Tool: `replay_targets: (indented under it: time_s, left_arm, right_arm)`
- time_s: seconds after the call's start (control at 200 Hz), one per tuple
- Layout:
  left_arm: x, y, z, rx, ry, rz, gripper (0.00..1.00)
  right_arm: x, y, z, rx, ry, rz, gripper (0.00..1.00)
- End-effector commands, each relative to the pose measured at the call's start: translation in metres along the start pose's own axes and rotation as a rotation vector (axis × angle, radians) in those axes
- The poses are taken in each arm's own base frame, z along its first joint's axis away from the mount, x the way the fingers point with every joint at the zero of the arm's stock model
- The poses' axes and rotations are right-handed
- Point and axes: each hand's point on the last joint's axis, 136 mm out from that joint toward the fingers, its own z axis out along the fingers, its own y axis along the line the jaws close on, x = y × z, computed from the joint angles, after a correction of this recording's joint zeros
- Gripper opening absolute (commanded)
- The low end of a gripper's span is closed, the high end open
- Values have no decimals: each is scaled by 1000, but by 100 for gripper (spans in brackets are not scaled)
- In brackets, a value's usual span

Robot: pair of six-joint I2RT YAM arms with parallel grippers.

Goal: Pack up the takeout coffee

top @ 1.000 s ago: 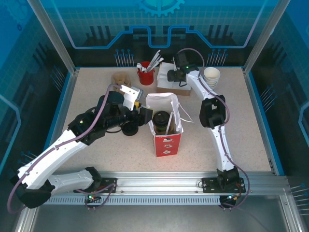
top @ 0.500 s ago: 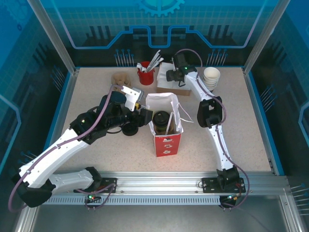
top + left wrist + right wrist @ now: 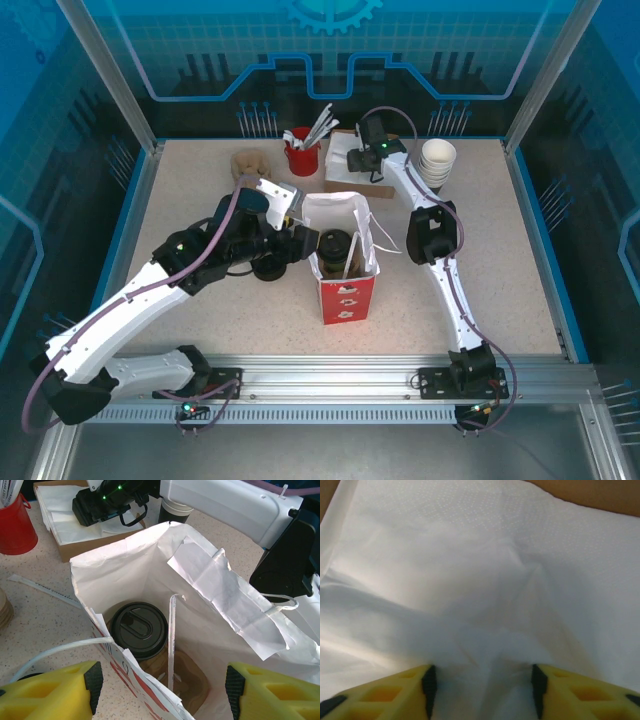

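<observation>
The bag (image 3: 347, 298) stands open at mid-table, with the left gripper (image 3: 160, 680) spread wide at its left side, gripping nothing. The right gripper (image 3: 481, 680) is half open, its tips on the napkins (image 3: 470, 570). The coffee (image 3: 139, 629) sits upright inside the bag.

White arm links (image 3: 120, 308), black joints, perhaps purple cables (yellow fingers (image 3: 50, 692)).

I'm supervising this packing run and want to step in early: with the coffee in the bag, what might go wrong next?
The left jaws stand open right at the bag rim, with a handle strap lying close by; pulling away might snag it and tip the bag and the takeout coffee. The right jaws are down on the napkins, which pucker between them; they might lift several.
</observation>
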Motion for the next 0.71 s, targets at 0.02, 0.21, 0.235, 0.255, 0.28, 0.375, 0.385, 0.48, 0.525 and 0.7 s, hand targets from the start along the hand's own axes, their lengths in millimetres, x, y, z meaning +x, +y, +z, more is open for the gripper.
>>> replay_targets:
  time_s: [0.02, 0.21, 0.235, 0.255, 0.28, 0.375, 0.385, 0.48, 0.525, 0.7]
  left_arm:
    - [-6, -2, -2, -6, -7, 0, 68]
    - [-4, -2, 2, -7, 2, -2, 68]
    - [-4, -2, 2, -5, 3, -3, 68]
    - [-4, -2, 1, -5, 2, -3, 68]
    - [-4, -2, 1, -6, 3, -4, 68]
    - [-2, -1, 1, -7, 8, -6, 68]
    - [-2, -1, 2, -7, 9, -6, 68]
    - [-2, 0, 1, -11, 9, -7, 68]
    - [-1, -1, 1, -9, 10, -7, 68]
    - [-2, -1, 1, -8, 10, -10, 68]
  right_arm:
    - [-1, -9, 5, 2, -1, 13, 48]
    - [-7, -6, -2, -14, -14, 18, 34]
    - [-8, -6, -2, -17, -16, 18, 31]
    - [-10, -6, -3, -18, -21, 20, 30]
    - [-10, -6, -3, -18, -22, 19, 30]
    - [-13, -6, -5, -22, -29, 21, 25]
    - [-13, -6, -6, -22, -30, 22, 24]
    - [-16, -5, -9, -28, -37, 26, 20]
    - [-18, -3, -12, -33, -41, 28, 17]
    - [-31, 2, -26, -57, -67, 29, 11]
